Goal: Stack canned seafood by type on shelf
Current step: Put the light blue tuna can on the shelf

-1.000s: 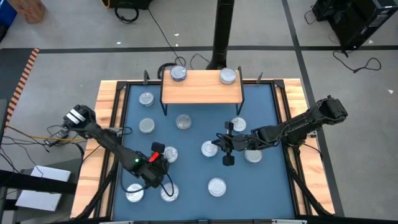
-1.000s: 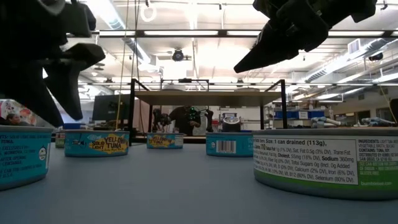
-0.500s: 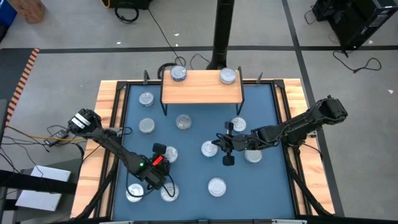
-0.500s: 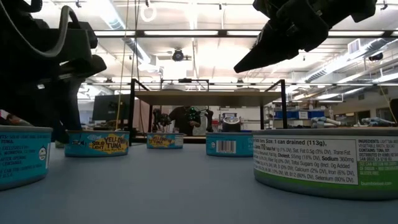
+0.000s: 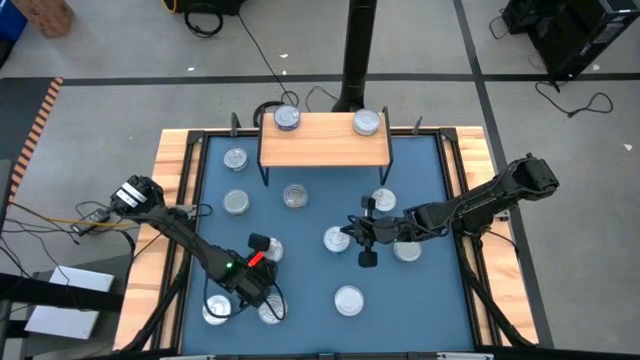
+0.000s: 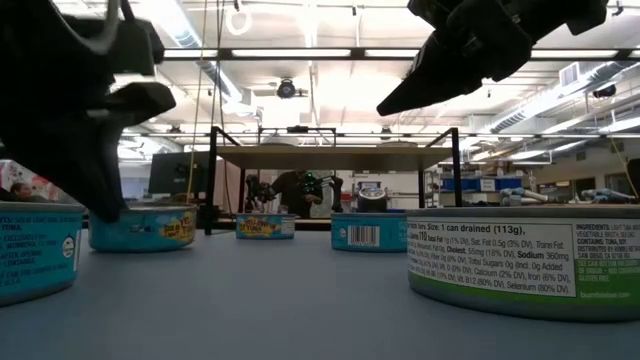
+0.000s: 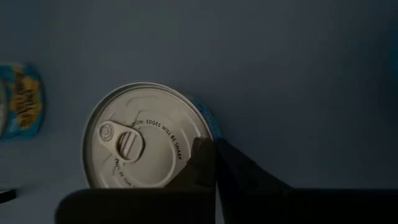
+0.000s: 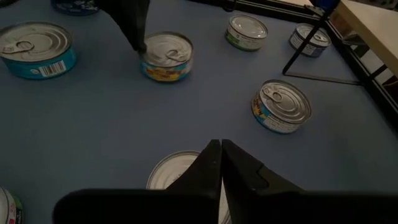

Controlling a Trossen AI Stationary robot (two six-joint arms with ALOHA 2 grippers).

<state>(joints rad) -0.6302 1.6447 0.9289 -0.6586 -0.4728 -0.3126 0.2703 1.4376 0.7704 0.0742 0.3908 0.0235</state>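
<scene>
Left gripper [image 7: 211,144]: fingers pressed together, nothing between them that I can see. The tips sit on the rim of a tuna tin [image 7: 146,137], with the tin body just to one side of the tips and its pull tab on the far side of the lid. It looks like a missed or skimmed grab, not a hold. To do this pick properly: reopen wide, centre the jaws across the tin so one finger falls on each side wall, drop low onto the blue mat [image 5: 310,285], squeeze the sides rather than the lid lip, then lift straight up before heading for the shelf [image 5: 325,150], which is well ahead of the tips. Left arm pose: comes in from the table's left edge, elbow out, wrist pitched steeply down, fingers nearly vertical. Right gripper [image 8: 217,144]: fingers also pressed together, holding nothing, hanging clear above the mat with a second tin [image 8: 177,171] directly under the tips. That arm stretches in low and long from the right edge and looks parked. The shelf carries two tins, one near each back corner; the rest are loose on the mat.
</scene>
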